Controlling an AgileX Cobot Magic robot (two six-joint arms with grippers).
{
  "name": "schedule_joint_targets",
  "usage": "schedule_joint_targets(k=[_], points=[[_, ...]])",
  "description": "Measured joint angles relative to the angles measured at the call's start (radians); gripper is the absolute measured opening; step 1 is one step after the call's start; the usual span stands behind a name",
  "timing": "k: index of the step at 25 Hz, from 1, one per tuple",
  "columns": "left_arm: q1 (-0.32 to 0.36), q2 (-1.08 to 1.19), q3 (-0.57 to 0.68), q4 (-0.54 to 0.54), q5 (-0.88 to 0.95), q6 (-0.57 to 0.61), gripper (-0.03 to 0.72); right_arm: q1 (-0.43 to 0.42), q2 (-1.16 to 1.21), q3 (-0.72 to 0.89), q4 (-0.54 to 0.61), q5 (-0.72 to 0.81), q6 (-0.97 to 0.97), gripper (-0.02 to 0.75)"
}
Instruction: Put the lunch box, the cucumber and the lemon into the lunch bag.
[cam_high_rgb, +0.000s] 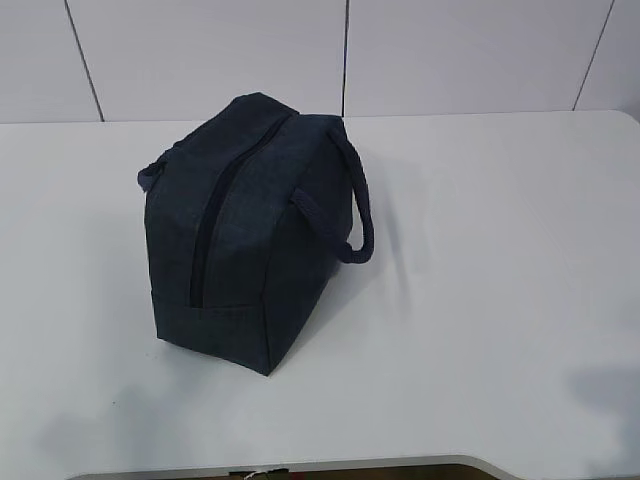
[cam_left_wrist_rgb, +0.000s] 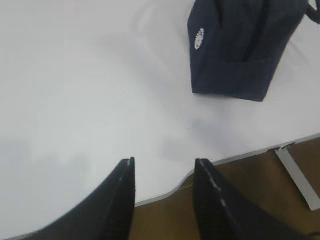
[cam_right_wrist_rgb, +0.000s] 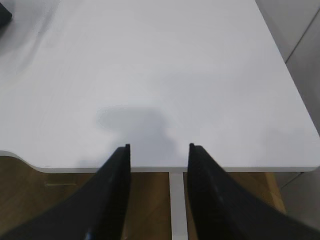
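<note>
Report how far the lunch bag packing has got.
Apparently done: the lunch bag stands zipped on the table, with no lunch box, cucumber or lemon in view; they may be inside, unconfirmed. In hand: nothing; the left gripper and right gripper hang open and empty at the table edge. Left: apparently nothing.

— What colour is the lunch bag (cam_high_rgb: 245, 235)?
— Dark navy all over, same as its handles (cam_high_rgb: 357, 205). It has a small white dotted logo (cam_left_wrist_rgb: 199, 38).
— And the bench (cam_high_rgb: 480, 300)?
— White, with soft grey shadows. The jaws are black. The floor (cam_right_wrist_rgb: 150, 205) is brown.
</note>
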Motion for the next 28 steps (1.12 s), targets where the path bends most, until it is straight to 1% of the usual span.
schedule_joint_targets(k=[2,4,9,16,28], points=[[0.042,0.0,0.0,0.002,0.0,0.0,0.276,0.0,0.0,0.0,0.0,0.0,0.0,0.318],[0.059,0.0,0.0,0.004,0.0,0.0,0.275,0.0,0.0,0.0,0.0,0.0,0.0,0.317],[0.063,0.0,0.0,0.004,0.0,0.0,0.275,0.0,0.0,0.0,0.0,0.0,0.0,0.317],[0.063,0.0,0.0,0.004,0.0,0.001,0.254,0.0,0.0,0.0,0.0,0.0,0.0,0.316],[0.063,0.0,0.0,0.002,0.0,0.001,0.253,0.0,0.0,0.0,0.0,0.0,0.002,0.316]])
